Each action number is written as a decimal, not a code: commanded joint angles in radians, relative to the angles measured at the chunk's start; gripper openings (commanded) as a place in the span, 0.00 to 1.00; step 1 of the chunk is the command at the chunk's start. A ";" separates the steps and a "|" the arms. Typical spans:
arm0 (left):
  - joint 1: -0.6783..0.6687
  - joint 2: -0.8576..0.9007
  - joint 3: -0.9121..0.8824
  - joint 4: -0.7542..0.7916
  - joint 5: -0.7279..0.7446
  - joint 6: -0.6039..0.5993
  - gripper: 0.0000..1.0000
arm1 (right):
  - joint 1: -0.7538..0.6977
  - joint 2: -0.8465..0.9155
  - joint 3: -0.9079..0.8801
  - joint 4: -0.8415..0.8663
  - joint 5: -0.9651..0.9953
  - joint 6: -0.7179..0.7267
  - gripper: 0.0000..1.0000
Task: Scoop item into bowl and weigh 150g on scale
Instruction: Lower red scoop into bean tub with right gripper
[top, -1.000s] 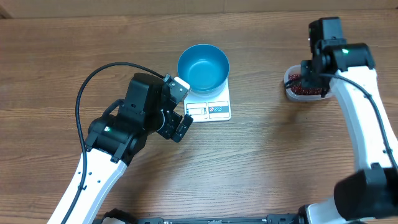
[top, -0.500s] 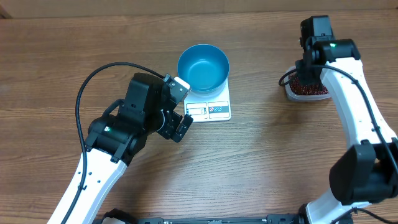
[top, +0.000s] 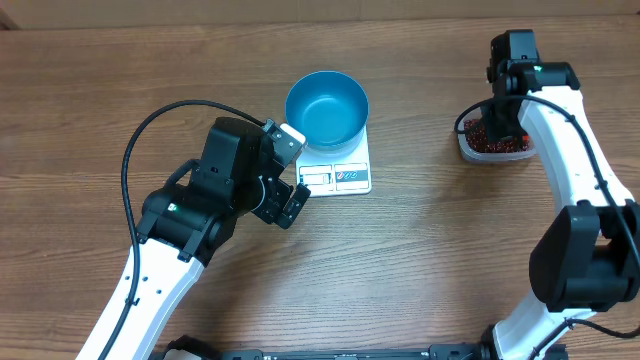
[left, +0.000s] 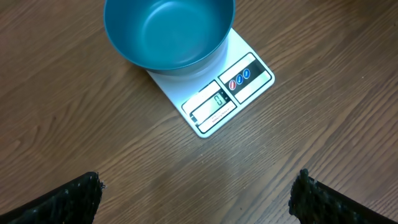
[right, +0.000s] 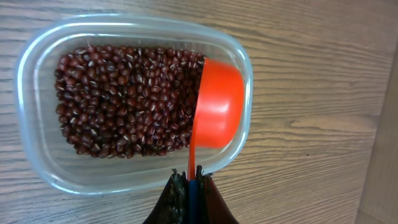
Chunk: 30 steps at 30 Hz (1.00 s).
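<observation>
Right pincer (right: 191, 183), clamped on orange scoop (right: 216, 106), points down over beans (right: 124, 99); left pincer (left: 196, 193) gapes wide, empty.

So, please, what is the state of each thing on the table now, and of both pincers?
scale: on, display shows zero.
blue bowl: empty, standing on the scale.
clear tub: open, no lid.
beans: in the clear tub.
orange scoop: held by its handle, cup in the tub.
left pincer: open, empty.
right pincer: shut on the orange scoop.

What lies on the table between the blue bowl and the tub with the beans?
Nothing: in the overhead view only bare wooden table separates the bowl from the tub.
</observation>
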 joint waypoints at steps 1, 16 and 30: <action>0.005 -0.010 0.023 0.004 0.018 0.015 0.99 | -0.008 0.014 0.014 0.005 -0.056 -0.029 0.04; 0.005 -0.010 0.023 0.004 0.018 0.015 1.00 | -0.008 0.096 0.014 -0.011 -0.211 -0.053 0.03; 0.005 -0.010 0.023 0.004 0.018 0.015 1.00 | -0.111 0.093 0.014 -0.020 -0.509 -0.049 0.04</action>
